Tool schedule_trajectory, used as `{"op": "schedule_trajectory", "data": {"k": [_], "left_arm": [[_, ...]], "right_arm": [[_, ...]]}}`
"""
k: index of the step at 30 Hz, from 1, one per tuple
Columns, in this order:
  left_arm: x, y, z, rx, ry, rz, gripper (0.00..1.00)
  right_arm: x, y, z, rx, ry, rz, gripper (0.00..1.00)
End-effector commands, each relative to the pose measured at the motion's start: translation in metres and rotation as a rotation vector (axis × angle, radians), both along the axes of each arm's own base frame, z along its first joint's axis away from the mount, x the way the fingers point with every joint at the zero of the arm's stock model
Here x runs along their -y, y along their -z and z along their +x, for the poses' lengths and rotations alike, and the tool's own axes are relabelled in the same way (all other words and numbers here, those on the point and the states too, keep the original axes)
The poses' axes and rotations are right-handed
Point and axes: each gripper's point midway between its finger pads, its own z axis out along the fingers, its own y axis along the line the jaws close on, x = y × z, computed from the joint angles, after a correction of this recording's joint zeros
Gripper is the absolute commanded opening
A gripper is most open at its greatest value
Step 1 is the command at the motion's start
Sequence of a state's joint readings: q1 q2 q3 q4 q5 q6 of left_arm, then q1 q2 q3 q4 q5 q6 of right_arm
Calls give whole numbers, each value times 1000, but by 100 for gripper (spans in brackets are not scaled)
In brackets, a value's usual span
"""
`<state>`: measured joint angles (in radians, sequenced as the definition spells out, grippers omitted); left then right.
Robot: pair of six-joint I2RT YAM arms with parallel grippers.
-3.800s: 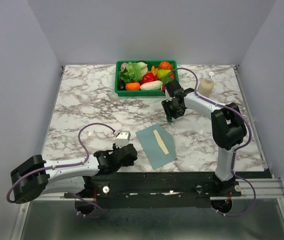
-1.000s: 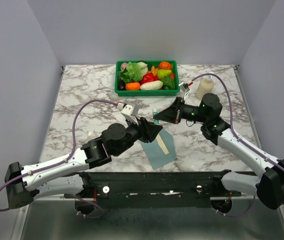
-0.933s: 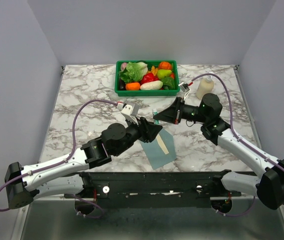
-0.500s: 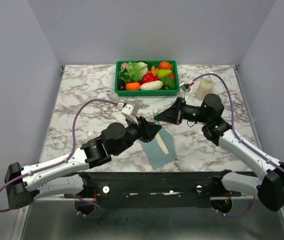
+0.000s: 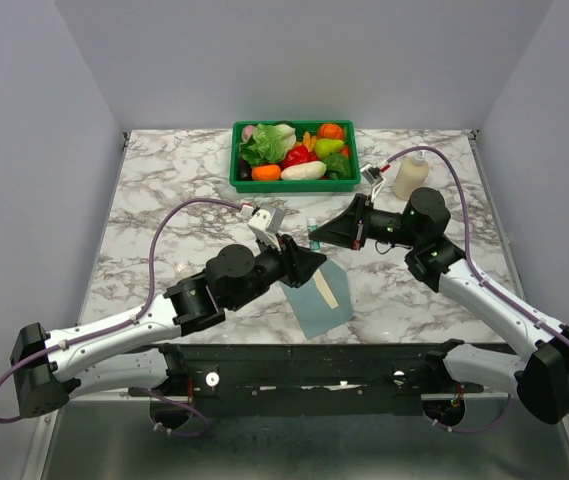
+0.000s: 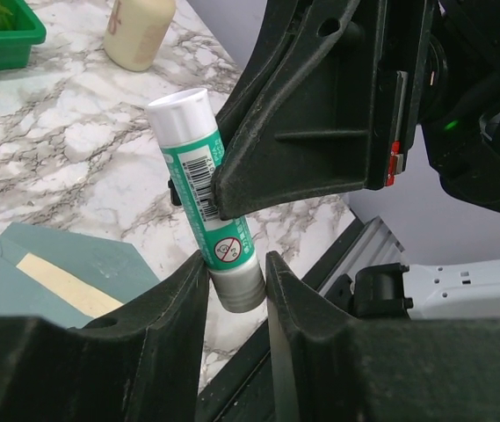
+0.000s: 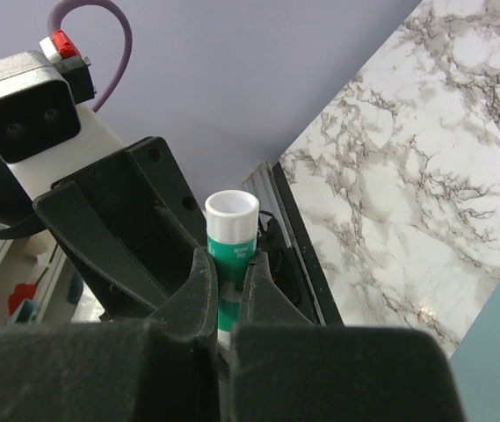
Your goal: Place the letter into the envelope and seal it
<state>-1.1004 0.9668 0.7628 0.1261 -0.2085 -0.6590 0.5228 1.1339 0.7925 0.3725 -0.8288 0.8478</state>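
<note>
Right claw [image 7: 229, 265]: clenched on a glue stick [image 6: 199, 176], fingers across its middle, held in the air over the table's centre.
Stick: smooth plastic cylinder, white cap on one end, pale grey base, glossy green-and-white label. Barcode and a small red crossed circle are legible; the lettering is too fine to read.
Left claw [image 6: 235, 274]: matte black fingers [image 6: 175, 299] lie against both sides of the stick's grey base. Cannot tell whether they clamp it.
Envelope [image 5: 309, 305]: flat teal paper, at 6 o'clock on the marble-patterned table [image 5: 164, 200].
Letter [image 5: 325, 284]: a narrow cream strip on the envelope.
Green plastic bin [image 5: 236, 160] of vegetables at 12 o'clock; cream pump bottle [image 5: 411, 173] at 2 o'clock.
</note>
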Motion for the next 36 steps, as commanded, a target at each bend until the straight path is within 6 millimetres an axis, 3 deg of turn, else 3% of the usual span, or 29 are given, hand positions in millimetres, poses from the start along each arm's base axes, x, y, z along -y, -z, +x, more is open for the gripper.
{"op": "schedule_trajectory", "data": {"k": [1,4,10,17,20,21,24,27,28,31,36], "left_arm": [[-2,-13,0,20,9,-22,38],[-4,-15,0,22,3,-30,49],[-7,-18,3,26,-3,-31,50],[-5,-13,1,19,14,-26,37],[-3,-11,-2,17,30,-26,20],[-3,-11,-3,19,37,-26,0],[0,-6,-12,26,96,-9,0],[1,7,-25,16,164,24,0],[1,11,-29,12,185,32,0],[-1,35,-46,-23,262,81,0],[-16,67,-64,-73,288,123,0]], "right_arm": [[1,-9,-9,38,-32,15,1],[1,-9,-10,37,-35,12,1],[2,-7,-12,39,-38,12,1],[2,-7,-13,38,-35,12,1],[2,-9,-12,42,-32,15,1],[2,-10,-12,46,-30,16,1],[3,-13,-6,57,4,9,1],[7,-26,7,101,87,-16,1],[8,-39,12,132,114,-11,1],[14,-52,29,172,211,-41,1],[27,-89,51,255,368,-47,1]]}}
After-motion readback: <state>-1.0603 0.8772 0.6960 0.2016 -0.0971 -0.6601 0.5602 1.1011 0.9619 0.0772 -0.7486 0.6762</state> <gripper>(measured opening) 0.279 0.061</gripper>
